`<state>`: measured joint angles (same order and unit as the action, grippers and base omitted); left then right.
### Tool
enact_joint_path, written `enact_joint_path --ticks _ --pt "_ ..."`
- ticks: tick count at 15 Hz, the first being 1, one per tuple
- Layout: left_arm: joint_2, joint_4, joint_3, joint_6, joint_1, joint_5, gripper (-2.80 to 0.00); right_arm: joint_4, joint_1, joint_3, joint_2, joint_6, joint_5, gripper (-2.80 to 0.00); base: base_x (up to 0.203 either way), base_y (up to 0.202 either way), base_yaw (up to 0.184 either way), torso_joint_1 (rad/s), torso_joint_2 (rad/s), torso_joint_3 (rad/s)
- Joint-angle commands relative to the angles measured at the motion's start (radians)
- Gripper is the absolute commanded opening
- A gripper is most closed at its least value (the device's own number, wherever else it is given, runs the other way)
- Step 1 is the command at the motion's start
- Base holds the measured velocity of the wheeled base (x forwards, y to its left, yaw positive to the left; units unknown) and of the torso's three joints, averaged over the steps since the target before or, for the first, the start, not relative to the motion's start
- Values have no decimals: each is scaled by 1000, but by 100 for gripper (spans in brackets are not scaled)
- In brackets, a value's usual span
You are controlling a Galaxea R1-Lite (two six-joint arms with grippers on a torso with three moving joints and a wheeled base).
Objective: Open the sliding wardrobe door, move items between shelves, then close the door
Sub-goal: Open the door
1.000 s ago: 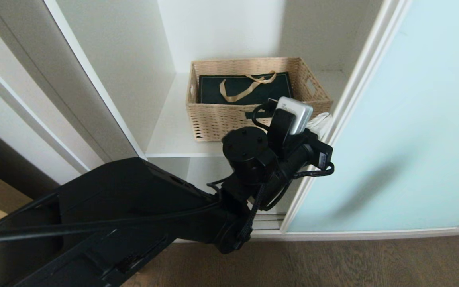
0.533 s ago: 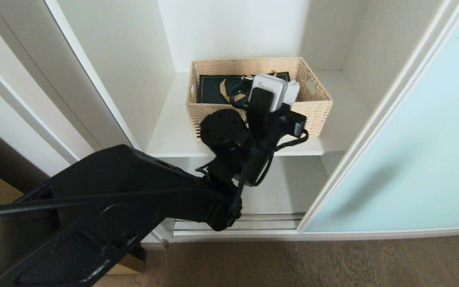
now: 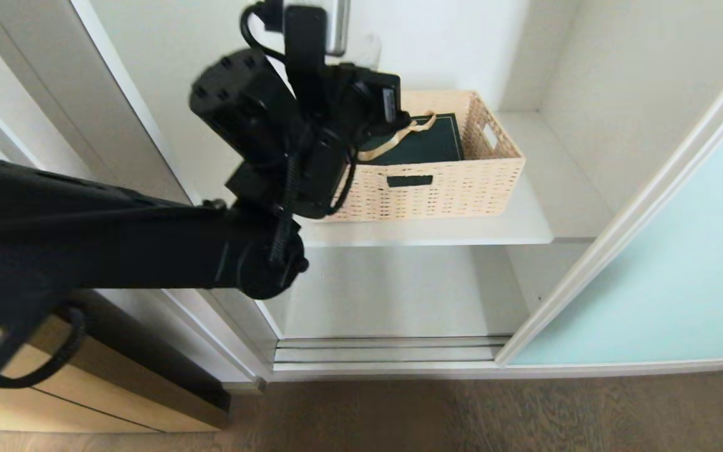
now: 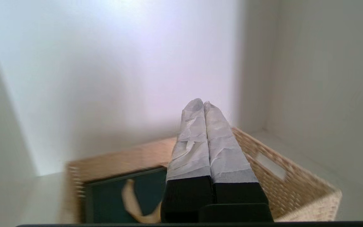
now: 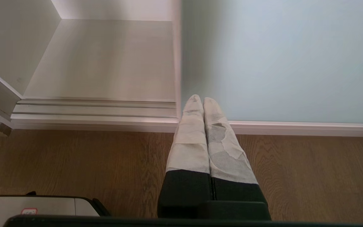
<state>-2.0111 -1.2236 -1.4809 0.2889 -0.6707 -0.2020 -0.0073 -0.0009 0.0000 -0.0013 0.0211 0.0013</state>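
Frosted pale blue-green glass sliding door (image 3: 681, 276) stands slid aside, well right of the left claw, cut off by the frame edge. The white wardrobe shelf (image 3: 524, 220) is exposed, its left part hidden behind the black left arm. Rectangular tan wicker basket (image 3: 462, 182) sits on that shelf, below and just beyond the left claw (image 4: 203, 104); its left end is covered by the wrist. Flat dark green paper bag with gold ribbon handle (image 3: 427, 141) lies inside the basket, partly blocked. Left claw is clenched, taped fingers pressed together, holding nothing, raised over the basket's rear rim. Right claw (image 5: 199, 98) is clenched and empty, over brown wood-grain floor (image 5: 74, 157), pointing at the door's bottom rail.
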Motion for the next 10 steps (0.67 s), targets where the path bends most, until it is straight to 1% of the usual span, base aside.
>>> enact_joint_path --ticks 1,5,6,7,8,9,10 --pt "218 136 28 1 3 -18 -280 0 1 2 0 0 0 -280 0 0 0 0 0 0" --pt "568 654 124 3 4 -72 -280 0 1 2 0 0 0 -280 0 0 0 0 0 0" --pt "656 801 146 1 9 -97 -280 0 0 2 0 0 0 -280 0 0 0 0 0 0" --pt "730 923 173 -6 23 -118 -280 0 1 2 0 0 0 -280 0 0 0 0 0 0" --pt "816 1030 223 -18 53 -136 -280 0 0 2 0 0 0 -280 0 0 0 0 0 0" --pt "900 1102 291 -32 98 -146 -280 0 1 2 0 0 0 -280 0 0 0 0 0 0" --pt "990 1149 383 -43 162 -155 -280 0 1 2 0 0 0 -280 0 0 0 0 0 0"
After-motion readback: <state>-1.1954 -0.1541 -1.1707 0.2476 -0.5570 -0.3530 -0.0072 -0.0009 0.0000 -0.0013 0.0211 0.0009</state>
